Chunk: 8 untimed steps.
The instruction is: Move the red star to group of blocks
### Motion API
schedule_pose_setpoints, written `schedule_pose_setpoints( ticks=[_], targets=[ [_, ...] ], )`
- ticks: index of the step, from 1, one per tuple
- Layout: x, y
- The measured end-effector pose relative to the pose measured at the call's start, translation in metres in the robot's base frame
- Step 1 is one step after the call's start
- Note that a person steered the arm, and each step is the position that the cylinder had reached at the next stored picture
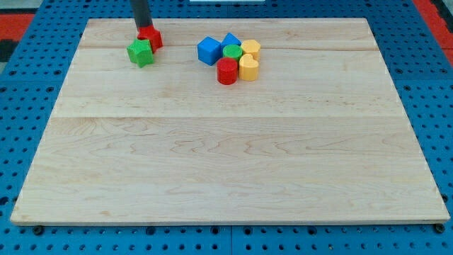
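The red star (151, 37) lies near the view's top left of the wooden board (226, 142). My tip (141, 32) stands right at the star's upper left edge, touching or nearly touching it. A green star (141, 52) lies just below and left of the red star, against it. The group of blocks sits to the right: a blue cube (208, 50), a blue block (231, 40), a green cylinder (231, 52), a red cylinder (227, 71), a yellow block (250, 48) and a yellow heart (248, 67).
The board rests on a blue pegboard surface (28, 106). A red area (18, 21) shows at the view's top corners.
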<state>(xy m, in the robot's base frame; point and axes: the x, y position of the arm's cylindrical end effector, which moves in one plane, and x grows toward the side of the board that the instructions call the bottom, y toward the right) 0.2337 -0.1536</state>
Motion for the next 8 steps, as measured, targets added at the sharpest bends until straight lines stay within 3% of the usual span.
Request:
schedule_pose_setpoints(
  ticks=[2,5,8],
  targets=[
    [0.046,0.041],
    [0.063,0.013],
    [0.135,0.017]
  ],
)
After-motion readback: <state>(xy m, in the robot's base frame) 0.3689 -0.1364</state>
